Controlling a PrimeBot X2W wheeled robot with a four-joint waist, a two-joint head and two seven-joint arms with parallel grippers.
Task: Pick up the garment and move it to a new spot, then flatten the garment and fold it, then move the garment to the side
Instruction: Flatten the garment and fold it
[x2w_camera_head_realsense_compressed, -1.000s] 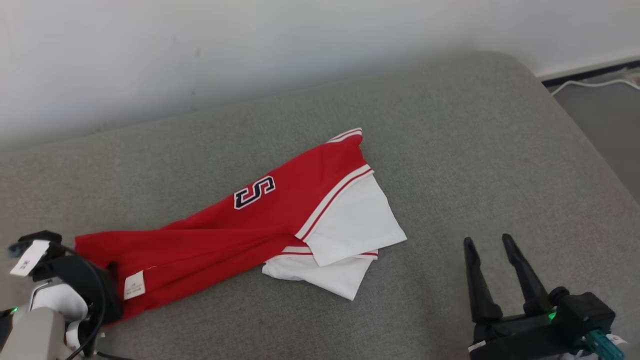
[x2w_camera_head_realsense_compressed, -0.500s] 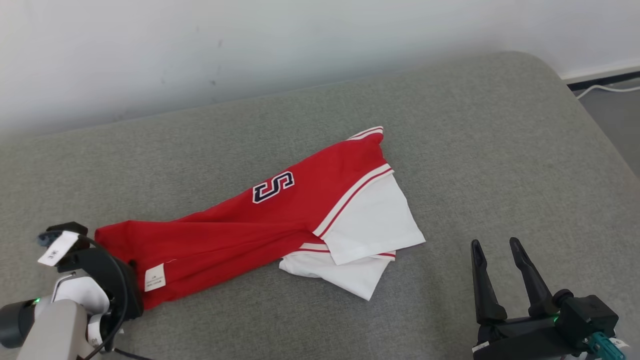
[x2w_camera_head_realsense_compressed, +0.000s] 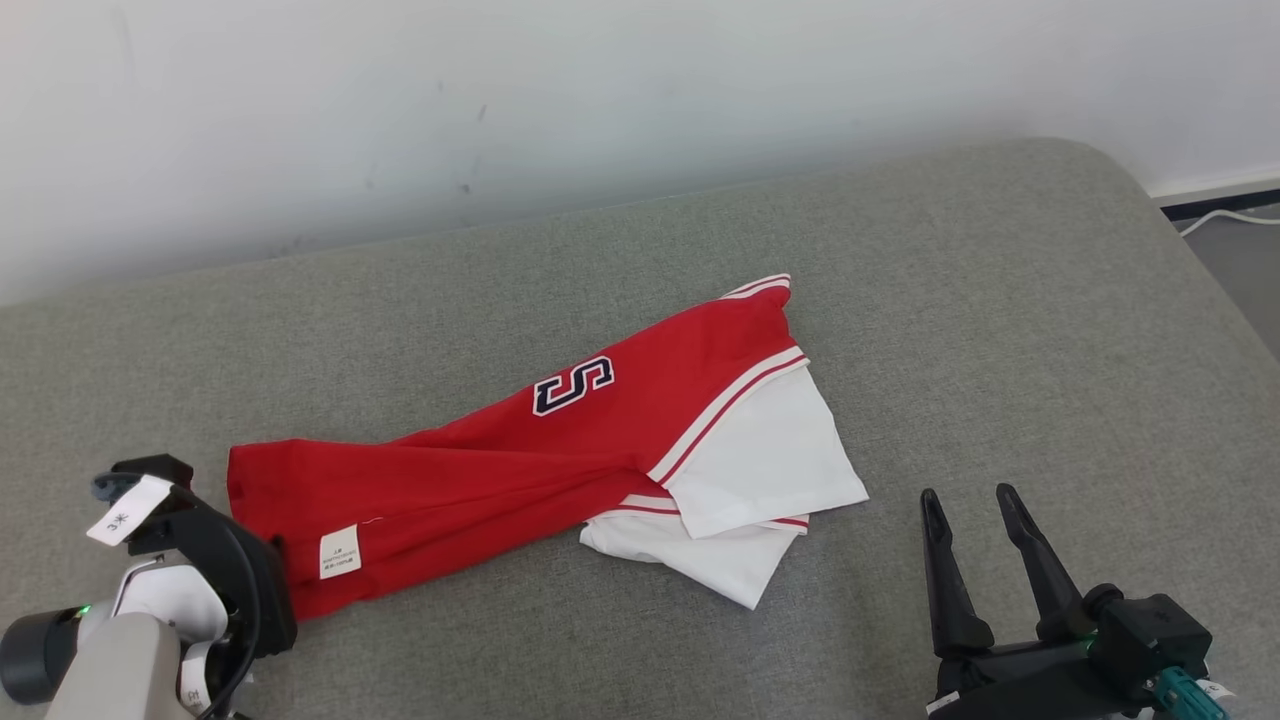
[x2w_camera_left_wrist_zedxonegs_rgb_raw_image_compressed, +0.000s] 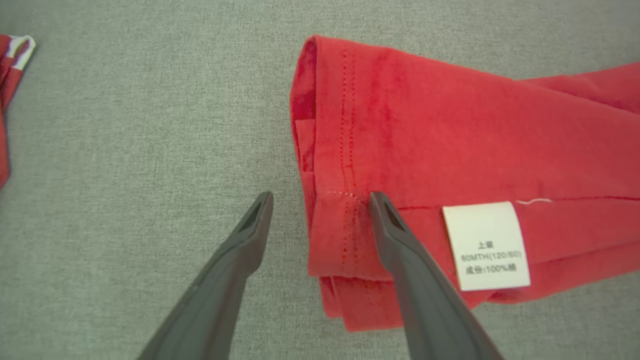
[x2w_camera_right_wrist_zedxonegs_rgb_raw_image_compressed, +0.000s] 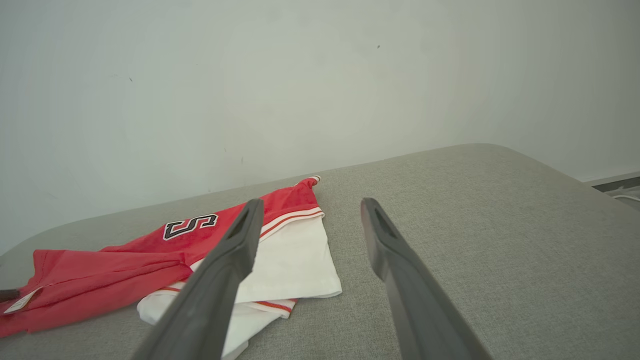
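The red-and-white shirt (x2w_camera_head_realsense_compressed: 560, 440) lies bunched into a narrow diagonal strip on the grey cushion (x2w_camera_head_realsense_compressed: 1000, 300). Its hem end is at the lower left of the head view and its white sleeves (x2w_camera_head_realsense_compressed: 760, 470) are doubled over each other toward the middle. It is neither spread flat nor folded, so the work looks to be at an early stage: getting hold of the cloth to lift it or pull it out straight. The left gripper (x2w_camera_left_wrist_zedxonegs_rgb_raw_image_compressed: 321, 200) hangs over the hem corner (x2w_camera_left_wrist_zedxonegs_rgb_raw_image_compressed: 330, 235) with its fingers spread wide and pinching nothing. In the left wrist view one finger is over bare cushion and the other over the red cloth. The right gripper (x2w_camera_head_realsense_compressed: 968, 493) is likewise spread and holds nothing, sitting well apart from the sleeves at the lower right. The next move probably calls for the left fingers to drop and close on the stacked hem layers, catching all of them rather than only the top one. The right gripper would then need to reach the sleeve end so the shirt can be drawn out. On the chest is a navy letter S (x2w_camera_head_realsense_compressed: 573, 385) outlined in white. A white care label (x2w_camera_left_wrist_zedxonegs_rgb_raw_image_compressed: 487, 245) near the hem reads "60MTH(120/60)" and "100%" among Chinese characters. A small wrist tag (x2w_camera_head_realsense_compressed: 128, 508) bears what looks like a "3", the rest being too small to read.
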